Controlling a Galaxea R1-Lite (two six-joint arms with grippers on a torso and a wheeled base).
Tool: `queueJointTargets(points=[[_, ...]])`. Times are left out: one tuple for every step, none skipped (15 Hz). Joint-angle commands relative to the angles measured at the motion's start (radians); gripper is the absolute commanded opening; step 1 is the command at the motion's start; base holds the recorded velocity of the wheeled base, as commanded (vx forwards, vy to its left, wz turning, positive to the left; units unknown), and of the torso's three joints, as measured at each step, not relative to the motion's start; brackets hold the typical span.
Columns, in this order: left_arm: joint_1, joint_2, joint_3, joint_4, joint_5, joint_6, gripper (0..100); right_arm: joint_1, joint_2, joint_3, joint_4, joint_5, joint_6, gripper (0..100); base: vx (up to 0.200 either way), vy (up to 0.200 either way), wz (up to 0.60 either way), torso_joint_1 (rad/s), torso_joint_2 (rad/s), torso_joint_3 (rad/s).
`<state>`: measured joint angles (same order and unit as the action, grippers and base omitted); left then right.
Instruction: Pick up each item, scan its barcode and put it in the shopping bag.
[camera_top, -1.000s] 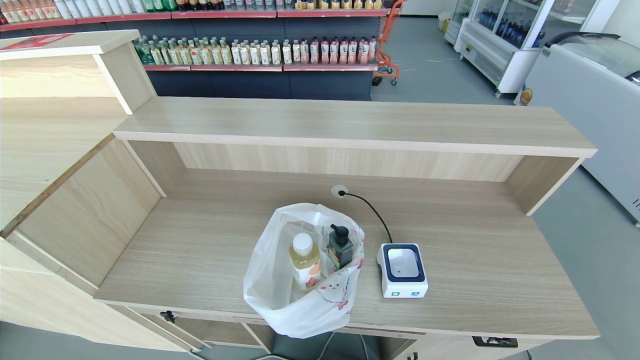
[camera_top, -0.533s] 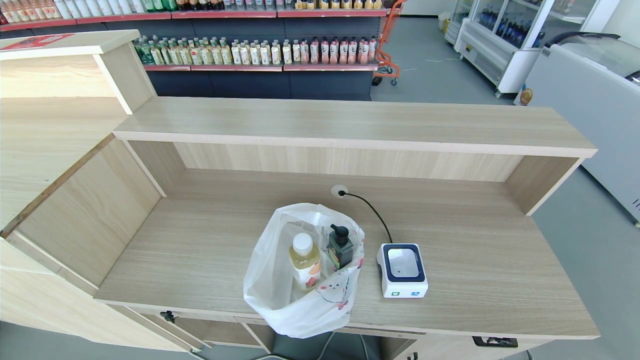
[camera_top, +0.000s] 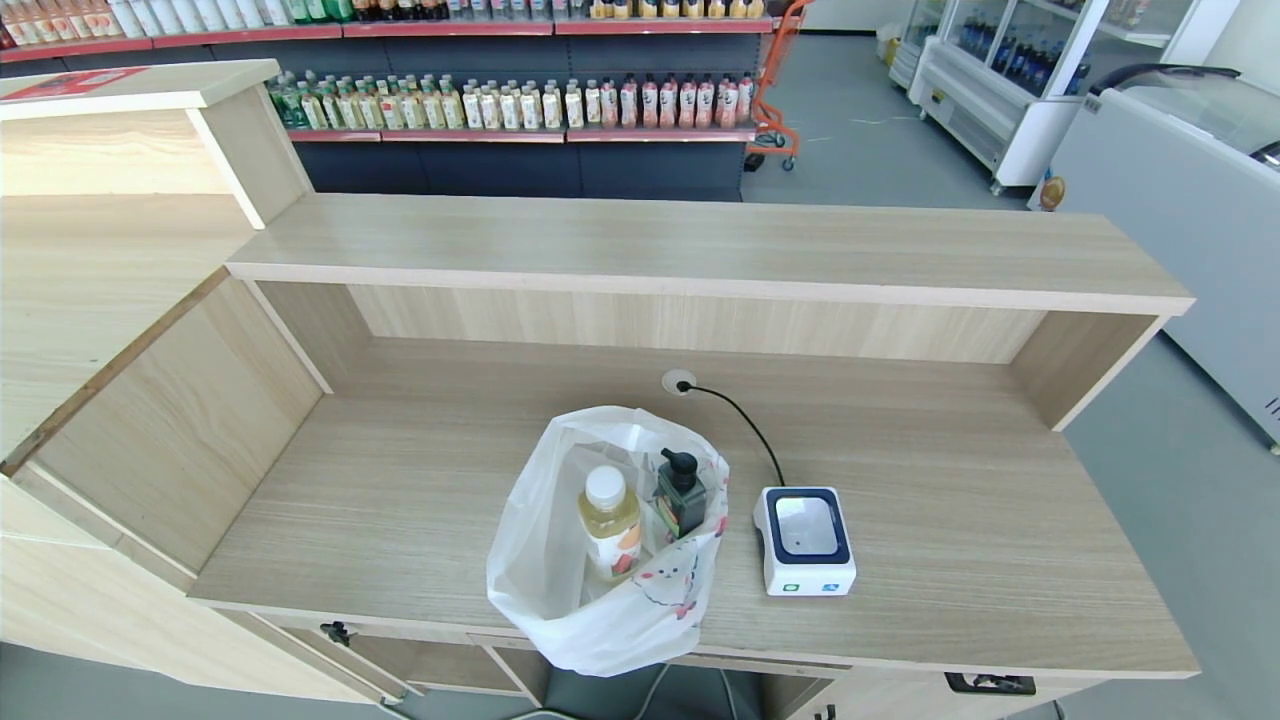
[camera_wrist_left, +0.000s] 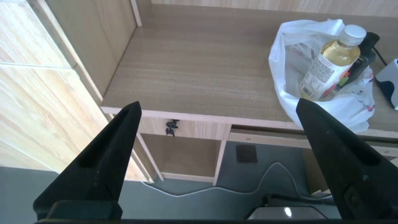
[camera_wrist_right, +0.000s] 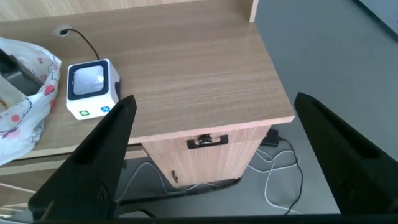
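A white shopping bag (camera_top: 600, 560) stands open at the counter's front edge. Inside it are a yellow drink bottle (camera_top: 608, 520) with a white cap and a dark pump bottle (camera_top: 681, 495). The bag (camera_wrist_left: 323, 68) and drink bottle (camera_wrist_left: 329, 62) also show in the left wrist view. Right of the bag sits the white barcode scanner (camera_top: 806, 540), cable running to a hole at the back; it shows in the right wrist view too (camera_wrist_right: 92, 89). My left gripper (camera_wrist_left: 217, 168) hangs open below the counter's front left. My right gripper (camera_wrist_right: 217, 165) hangs open off the counter's front right corner.
The wooden counter (camera_top: 960, 520) has a raised back ledge (camera_top: 700, 250) and side walls. A higher wooden unit (camera_top: 100, 240) stands to the left. Drawers with latches (camera_wrist_right: 205, 140) sit under the counter front. Store shelves and freezers are beyond.
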<state>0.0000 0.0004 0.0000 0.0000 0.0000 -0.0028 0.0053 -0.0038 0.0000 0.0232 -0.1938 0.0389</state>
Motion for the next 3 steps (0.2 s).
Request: queueJointTargets(points=[[0.000, 0.000, 0.000, 0.000, 0.000, 0.000, 100, 0.001, 0.004, 0.000, 0.001, -0.001, 0.001, 100, 0.000, 0.000, 0.00, 0.000, 0.00, 0.000], [0.000, 0.000, 0.000, 0.000, 0.000, 0.000, 100, 0.001, 0.004, 0.000, 0.001, 0.001, -0.001, 100, 0.000, 0.000, 0.00, 0.000, 0.00, 0.000], [0.000, 0.000, 0.000, 0.000, 0.000, 0.000, 100, 0.001, 0.004, 0.000, 0.003, 0.001, -0.002, 100, 0.000, 0.000, 0.00, 0.000, 0.00, 0.000]])
